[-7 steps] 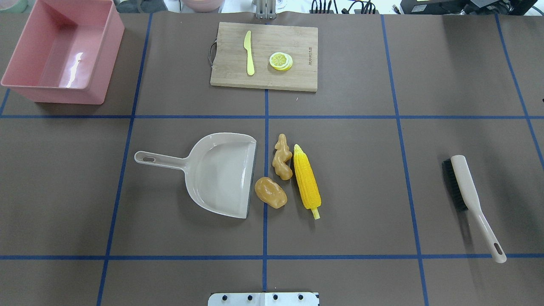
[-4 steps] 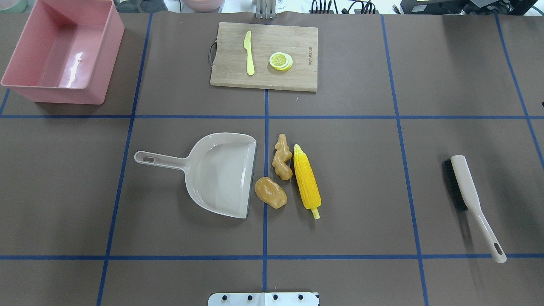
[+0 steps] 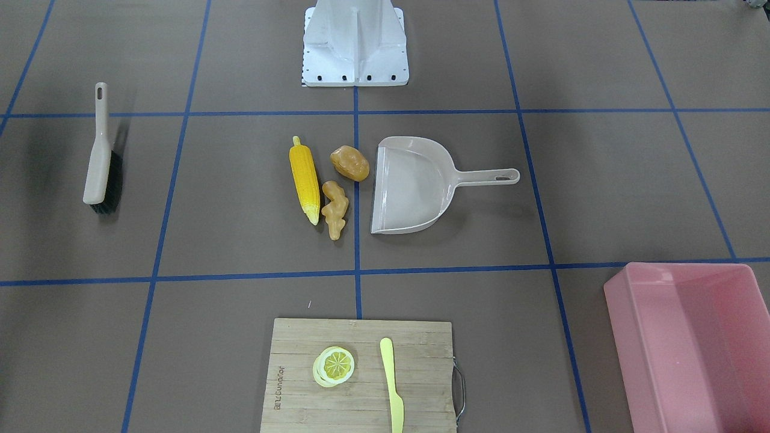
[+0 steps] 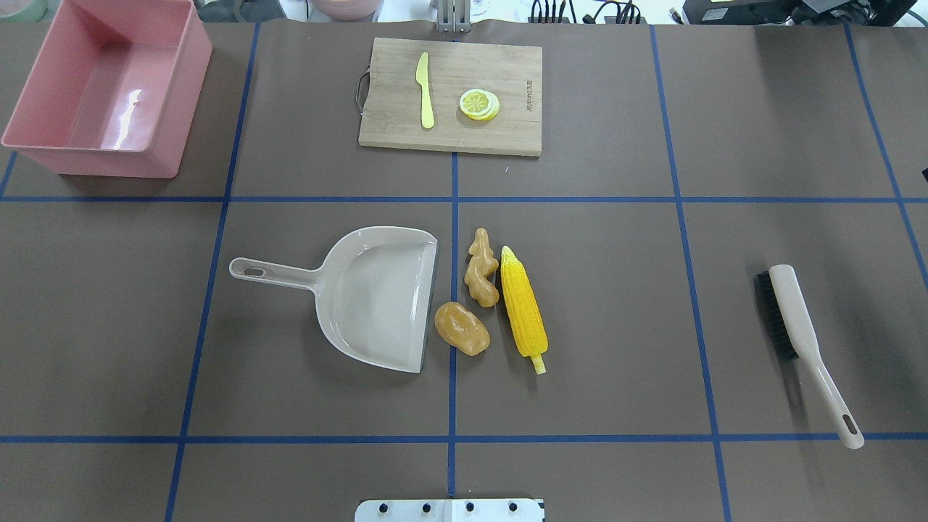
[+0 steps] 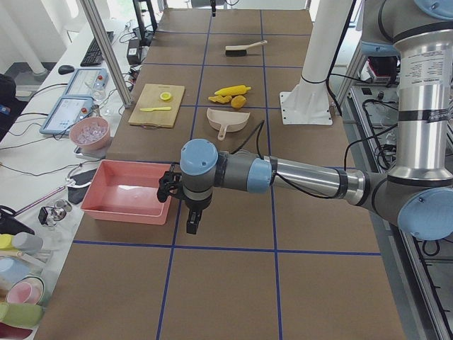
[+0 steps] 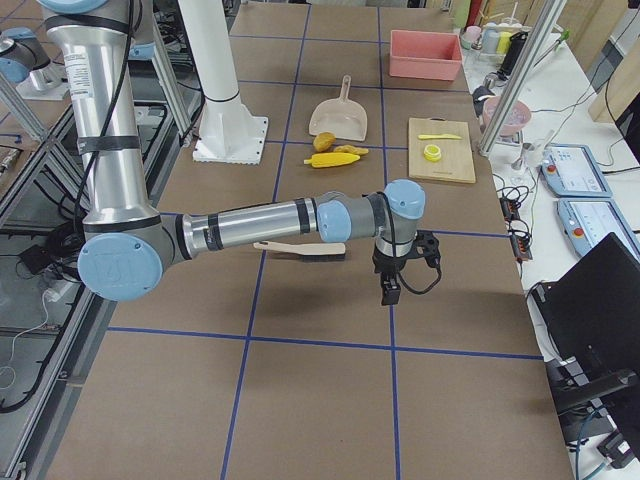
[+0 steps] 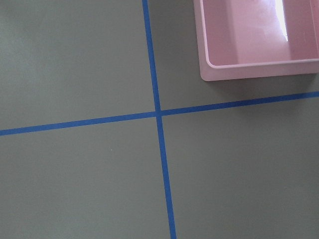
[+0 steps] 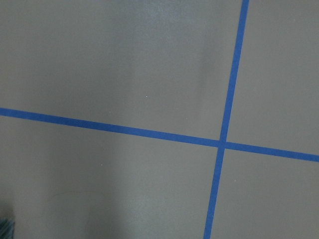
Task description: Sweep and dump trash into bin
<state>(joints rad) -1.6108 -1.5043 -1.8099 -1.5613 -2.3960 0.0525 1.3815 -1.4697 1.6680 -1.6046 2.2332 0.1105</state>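
Brown paper ruled by blue tape covered the table, and the trash lay at its middle. The potato [image 4: 462,328] sat nearly against the open lip of the dustpan [image 4: 377,297], the ginger root [image 4: 482,267] lay just beside that lip, and the corn cob [image 4: 523,310] lay on their outer side, toward the robot's right. The pan's mouth faced right and its handle pointed left.

The cob's long axis ran roughly parallel to the lip, a little slanted, with its pointed tip away from the robot and its stalk end toward it. A push from right to left would likely meet it broadside.

The brush [image 4: 797,333] lay free, well apart on the right, its handle angled toward the robot. The right gripper [image 6: 390,290] hung near it, so the right arm looked the nearer one. The left gripper [image 5: 192,223] hung beside the bin [image 4: 94,161], which stood in the far left corner, well apart from the trash.

Both grippers showed only in the side views, so whether their fingers were parted or closed could not be told.
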